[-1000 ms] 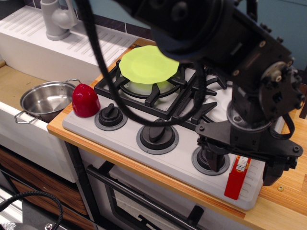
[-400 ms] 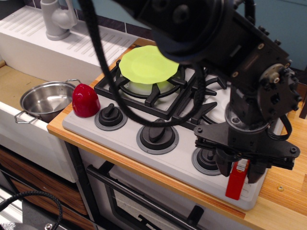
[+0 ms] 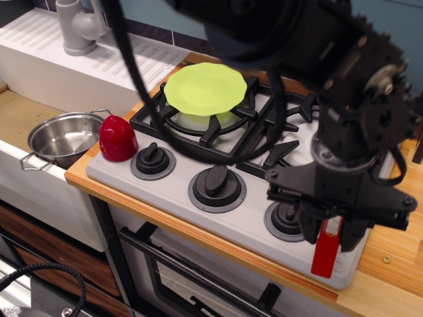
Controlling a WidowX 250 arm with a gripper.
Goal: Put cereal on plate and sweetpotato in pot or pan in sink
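Observation:
The cereal, a small red box with a white label, stands on the stove's front right corner. My gripper is down over its top, with one finger against each side, and the box still rests on the stove. The lime-green plate lies on the back left burner. The glossy dark-red sweetpotato stands at the stove's left edge, beside the steel pot. The pot sits in the sink, which has a tan floor.
Three black knobs line the grey stove front. Black burner grates cover the stove top. A grey tap and a ribbed white drainboard lie at the back left. A wooden counter edge runs at the right.
My gripper closed over the top of the cereal box, and its fingers now sit against the box's sides. The plate, sweetpotato and pot have not moved.

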